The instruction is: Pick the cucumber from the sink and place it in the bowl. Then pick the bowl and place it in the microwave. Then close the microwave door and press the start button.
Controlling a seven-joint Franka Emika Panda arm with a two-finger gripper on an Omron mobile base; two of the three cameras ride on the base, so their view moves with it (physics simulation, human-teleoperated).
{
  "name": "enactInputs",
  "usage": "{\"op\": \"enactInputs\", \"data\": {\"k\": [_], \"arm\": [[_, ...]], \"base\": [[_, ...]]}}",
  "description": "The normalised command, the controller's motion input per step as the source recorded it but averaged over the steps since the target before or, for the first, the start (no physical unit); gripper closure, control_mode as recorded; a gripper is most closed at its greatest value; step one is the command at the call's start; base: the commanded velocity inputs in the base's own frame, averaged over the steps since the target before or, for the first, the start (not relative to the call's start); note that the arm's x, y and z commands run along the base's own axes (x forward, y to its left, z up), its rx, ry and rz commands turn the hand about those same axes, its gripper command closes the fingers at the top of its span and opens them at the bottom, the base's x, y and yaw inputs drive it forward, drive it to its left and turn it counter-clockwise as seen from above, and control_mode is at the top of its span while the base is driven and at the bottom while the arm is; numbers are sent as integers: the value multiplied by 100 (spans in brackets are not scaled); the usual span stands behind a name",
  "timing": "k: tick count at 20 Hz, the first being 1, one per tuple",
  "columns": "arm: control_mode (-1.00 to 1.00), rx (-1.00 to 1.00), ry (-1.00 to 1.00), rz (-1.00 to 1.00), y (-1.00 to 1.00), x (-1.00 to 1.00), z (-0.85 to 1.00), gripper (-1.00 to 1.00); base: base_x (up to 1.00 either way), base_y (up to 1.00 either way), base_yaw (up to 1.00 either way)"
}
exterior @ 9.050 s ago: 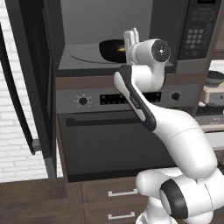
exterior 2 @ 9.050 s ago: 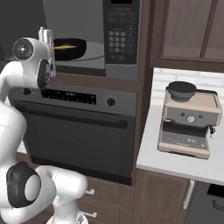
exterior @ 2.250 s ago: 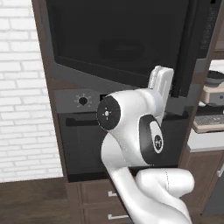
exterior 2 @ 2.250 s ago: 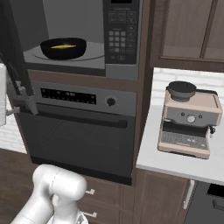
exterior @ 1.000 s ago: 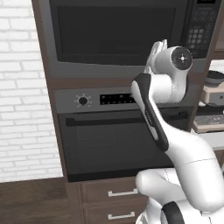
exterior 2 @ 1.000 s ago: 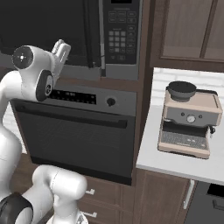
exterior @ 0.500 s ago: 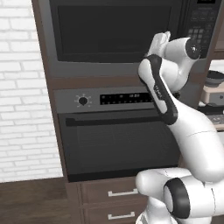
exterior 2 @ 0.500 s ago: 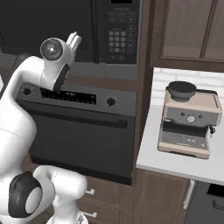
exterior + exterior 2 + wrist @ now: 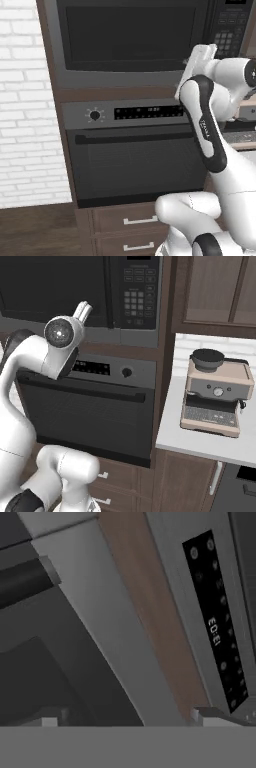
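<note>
The microwave door (image 9: 125,42) is shut, so the bowl and cucumber are presumably behind its dark window — neither can be made out. What seems left is the start button, which fits the arm being raised near the door's lower right corner, beside the keypad (image 9: 134,291). The fingers (image 9: 84,310) stand spread wide and hold nothing. The right base view shows the coffee machine (image 9: 215,393) on the counter (image 9: 200,443) — the hand view gives the oven's display panel (image 9: 215,622) close up.
</note>
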Motion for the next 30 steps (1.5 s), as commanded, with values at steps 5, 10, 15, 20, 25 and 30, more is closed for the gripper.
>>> {"op": "enactInputs", "data": {"k": [5,10,15,20,25,30], "arm": [[-100,15,-15,0,-96,-95,0,-100],[-100,16,-4,0,-98,-20,0,-100],[-100,10,-7,0,-39,27,0,-100],[-100,6,-6,0,-5,35,0,-100],[-100,5,0,0,-11,44,0,-100],[-100,3,0,0,-25,34,0,-100]], "base": [[0,0,0],[0,0,0],[0,0,0],[0,0,0],[0,0,0],[0,0,0]]}}
